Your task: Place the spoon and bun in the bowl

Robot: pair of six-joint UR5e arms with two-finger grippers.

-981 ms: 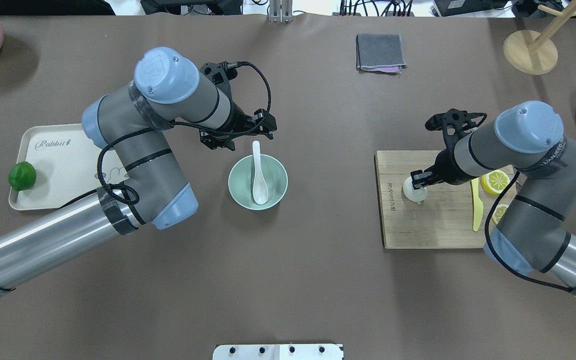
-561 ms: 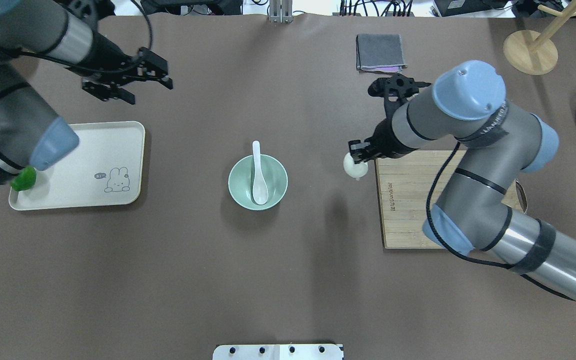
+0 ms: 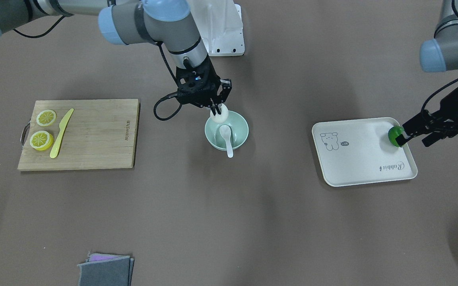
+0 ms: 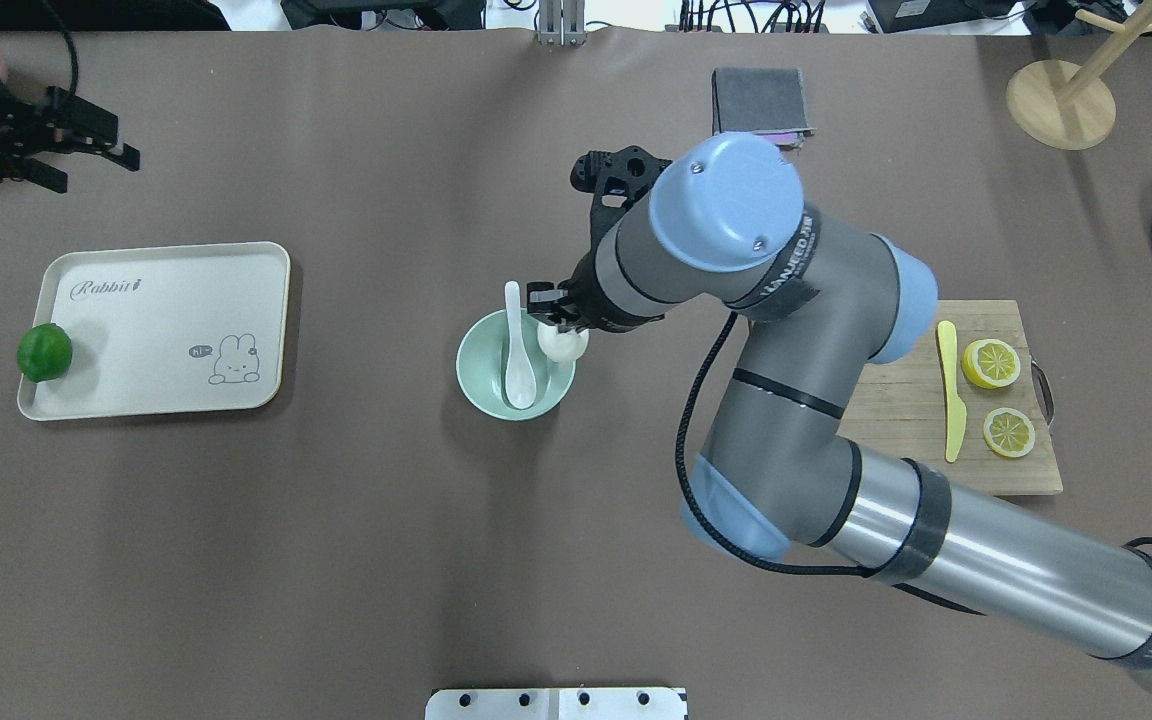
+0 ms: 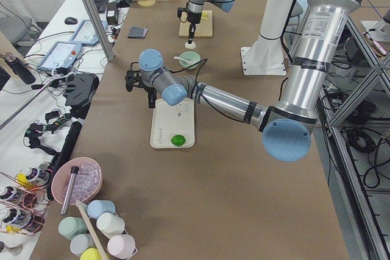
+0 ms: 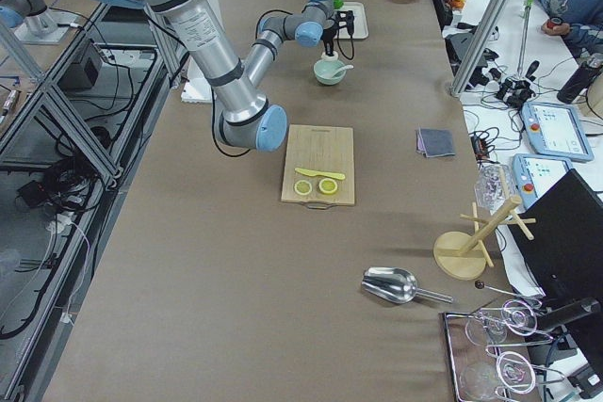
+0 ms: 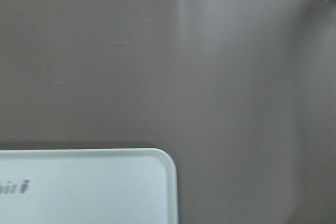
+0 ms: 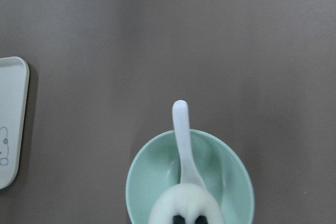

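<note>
The pale mint-green bowl [image 4: 481,385] stands at the table's middle. The white spoon [image 4: 514,352] lies in it, with its handle over the far rim. My right gripper [image 4: 558,328] is shut on the white bun [image 4: 564,345] and holds it just above the bowl's right inner edge. The front view shows the bun [image 3: 219,113] at the bowl's [image 3: 241,129] rim beside the spoon [image 3: 226,137]. In the right wrist view the bun [image 8: 186,203] hangs over the spoon [image 8: 182,135] and bowl [image 8: 233,179]. My left gripper [image 4: 86,150] is open and empty, raised beyond the tray.
A cream tray [image 4: 156,330] with a green lime [image 4: 44,352] lies at the left. A wooden cutting board [image 4: 996,470] with lemon slices [image 4: 996,362] and a yellow knife [image 4: 951,400] lies at the right. A grey cloth [image 4: 761,95] and a wooden stand [image 4: 1061,105] are at the back.
My right arm has carried the bun left from the cutting board to over the bowl. My left arm has pulled away from the bowl to the far left.
</note>
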